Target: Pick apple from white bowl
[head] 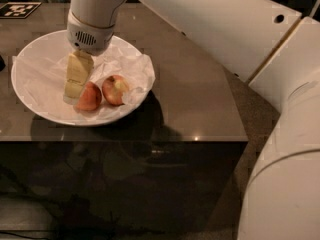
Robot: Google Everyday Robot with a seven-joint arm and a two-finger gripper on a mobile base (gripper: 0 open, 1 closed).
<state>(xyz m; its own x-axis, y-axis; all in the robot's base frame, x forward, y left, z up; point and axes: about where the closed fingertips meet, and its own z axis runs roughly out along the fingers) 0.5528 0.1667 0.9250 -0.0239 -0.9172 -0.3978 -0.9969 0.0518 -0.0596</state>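
The gripper, openness impossible to tell, stood at nine o'clock of the apple in the white bowl; firm, slick and roll-prone, the apple probably wanted pinching across its middle.

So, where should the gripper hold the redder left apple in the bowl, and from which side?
Probably grip the apple across its round middle, coming from above: the second apple lies close on its right, the gripper stands just left, inside the white bowl.

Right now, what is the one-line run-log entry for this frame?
gripper: low inside white bowl, at apple's image-left side | apple: on tissue, not lifted | second apple: beside it, image-right
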